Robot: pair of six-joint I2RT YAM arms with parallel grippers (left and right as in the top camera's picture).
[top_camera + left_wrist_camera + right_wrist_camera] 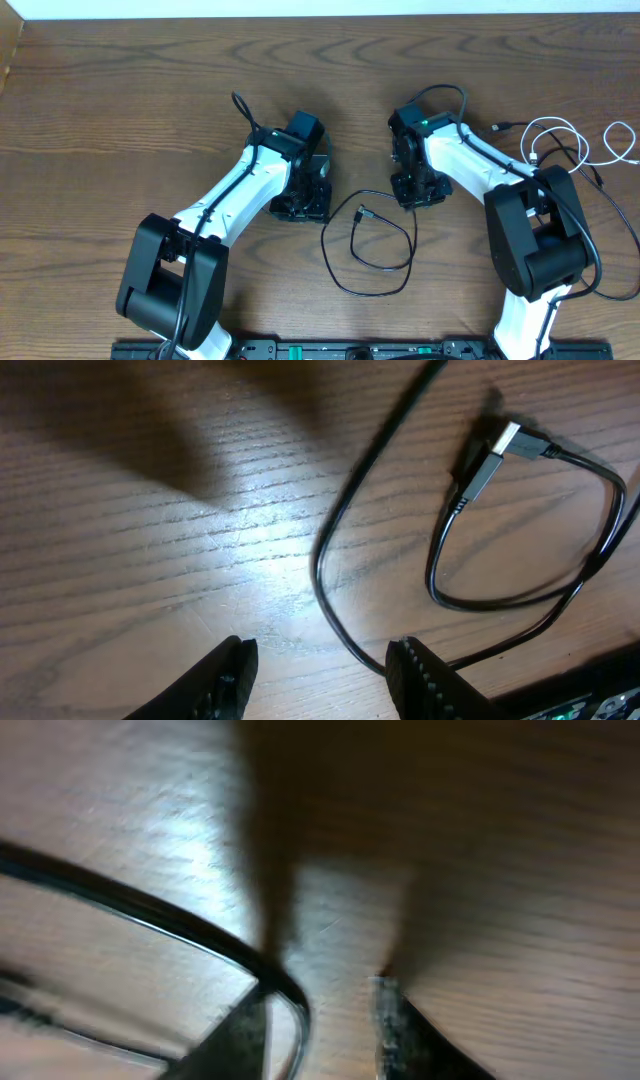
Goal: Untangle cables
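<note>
The black cable (326,250) lies in loose loops on the wood between my two arms, two plugs (364,213) inside the loop. The white cable (548,120) is coiled at the far right, apart from the black one. My left gripper (300,208) is low over the table and open (320,660). The black cable (318,560) curves past its right fingertip (405,660), and a silver-tipped plug (505,445) lies beyond. My right gripper (418,195) is also low, its jaws (322,1010) still apart. The black cable (150,910) runs between them against the left finger; this view is blurred.
Thicker black wires run along both arms, and one loops over the right arm's base (545,230) next to the white cable. A dark rail (330,350) borders the table's front edge. The wall edge crosses the top of the overhead view.
</note>
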